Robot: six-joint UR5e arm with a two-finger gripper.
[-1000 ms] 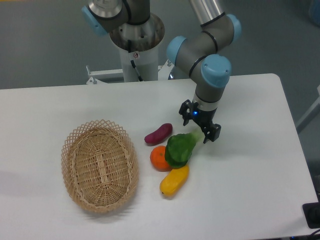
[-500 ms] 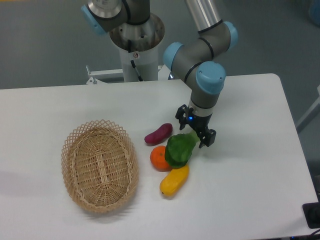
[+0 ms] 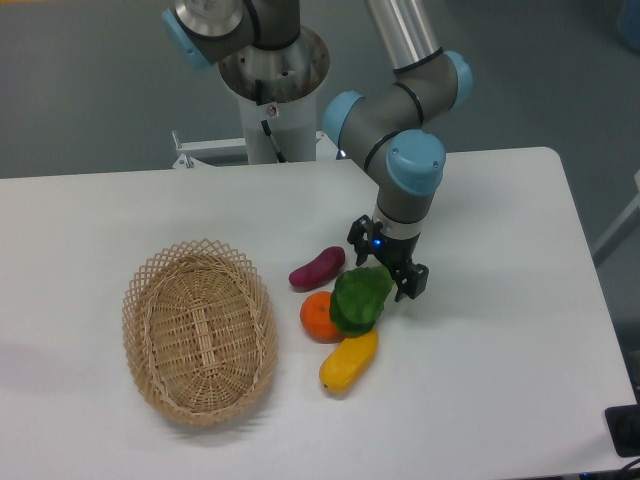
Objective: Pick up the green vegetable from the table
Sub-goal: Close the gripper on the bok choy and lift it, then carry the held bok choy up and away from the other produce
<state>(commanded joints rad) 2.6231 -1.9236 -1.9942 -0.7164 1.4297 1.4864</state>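
Observation:
The green vegetable (image 3: 359, 299) lies on the white table (image 3: 500, 340), leafy end toward the orange (image 3: 317, 316), with its pale stalk end under the gripper. My gripper (image 3: 386, 264) hangs over that stalk end with its two black fingers spread apart, one on each side of the stalk. The fingers are open and I cannot tell if they touch the vegetable. The stalk end is mostly hidden by the gripper.
A purple sweet potato (image 3: 317, 268) lies just left of the gripper. A yellow oblong fruit (image 3: 348, 361) lies below the vegetable. A woven wicker basket (image 3: 199, 331) stands at the left. The robot base (image 3: 272, 90) is at the back.
The gripper has moved slightly left and down-frame, from beside the stalk tip to over the stalk end of the vegetable. The vegetable and other items have not moved.

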